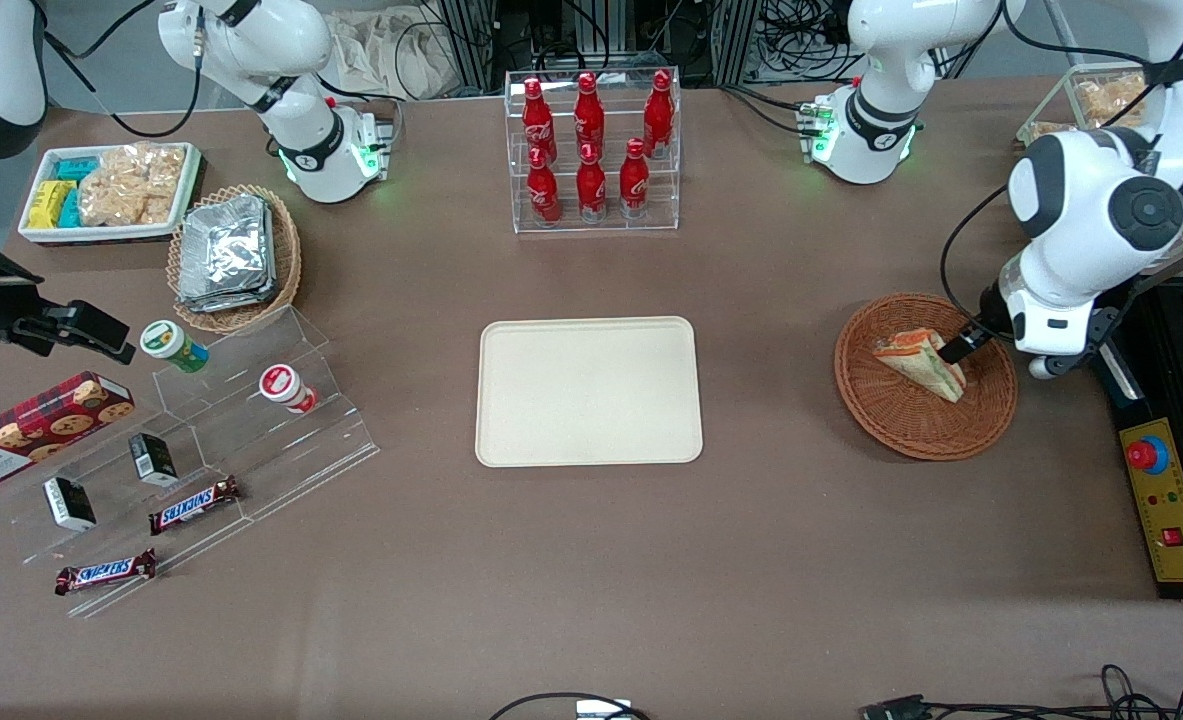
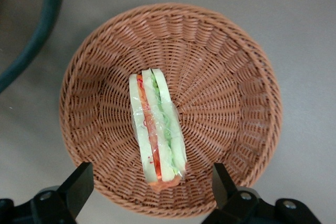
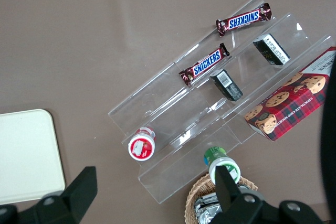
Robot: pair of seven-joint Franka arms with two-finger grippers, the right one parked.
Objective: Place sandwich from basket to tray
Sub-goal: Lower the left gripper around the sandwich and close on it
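Note:
The wrapped sandwich point(image 1: 923, 362) point(image 2: 156, 130) lies in the round brown wicker basket point(image 1: 901, 425) point(image 2: 226, 82) toward the working arm's end of the table. My gripper point(image 1: 961, 346) point(image 2: 151, 182) hangs well above the basket with its black fingers point(image 2: 79, 184) spread wide, open, one on each side of the sandwich's orange-labelled end and touching nothing. The cream-beige tray point(image 1: 589, 391) point(image 3: 23, 153) lies flat at the table's middle with nothing on it.
A clear rack of red cola bottles point(image 1: 591, 150) stands farther from the camera than the tray. Toward the parked arm's end are a tan basket of foil packets point(image 1: 231, 255), a white bin of snacks point(image 1: 111, 190) and a clear stepped stand with chocolate bars point(image 1: 194, 505). A control box point(image 1: 1166, 500) sits beside the basket.

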